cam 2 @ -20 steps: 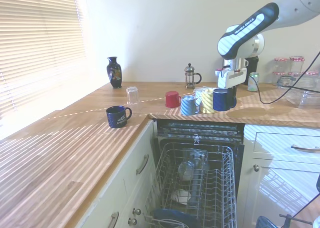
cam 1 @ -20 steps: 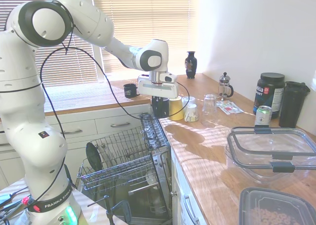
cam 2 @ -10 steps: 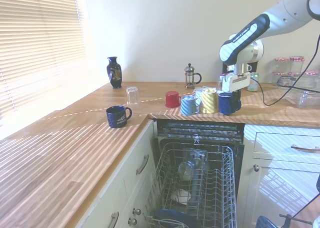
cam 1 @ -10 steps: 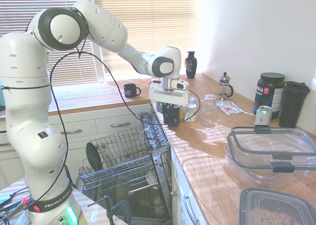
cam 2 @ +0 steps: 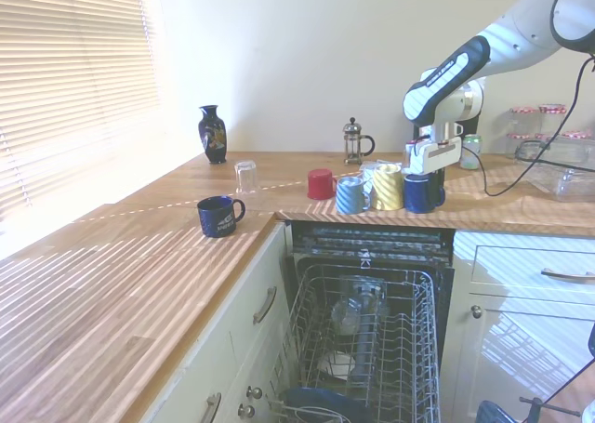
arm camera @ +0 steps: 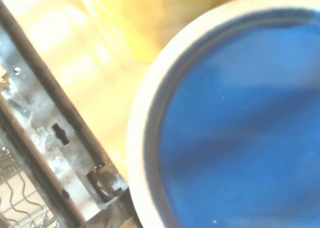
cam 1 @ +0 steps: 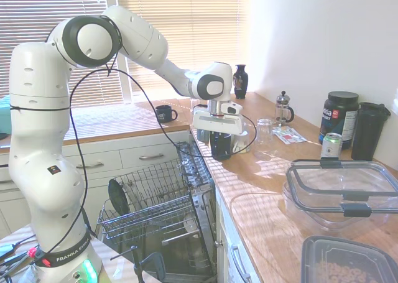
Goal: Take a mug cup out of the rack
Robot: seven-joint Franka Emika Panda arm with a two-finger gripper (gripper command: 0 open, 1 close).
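The mug cup [cam 1: 221, 145] [cam 2: 418, 192] is dark and glossy, and it stands upside down on the wooden counter near the edge above the open dishwasher. My gripper [cam 1: 219, 134] [cam 2: 429, 167] comes down on it from above and is shut on its handle. In the wrist view the mug cup's [arm camera: 235, 128] pale foot ring and bluish underside fill most of the picture. The rack [cam 1: 149, 199] [cam 2: 372, 349], a grey wire basket, is pulled out below the counter, apart from the mug.
A yellow cup [cam 2: 389, 188], a striped blue cup [cam 2: 351, 195] and a red cup [cam 2: 321, 183] stand in a row beside the mug. A small printed dark mug [cam 2: 219, 216], an upturned glass [cam 2: 245, 176], a French press [cam 2: 352, 142] and a vase [cam 2: 212, 133] stand further off. Plastic containers [cam 1: 342, 193] fill the near counter.
The gripper carried the mug cup sideways along the counter edge and lowered it from the air onto the counter.
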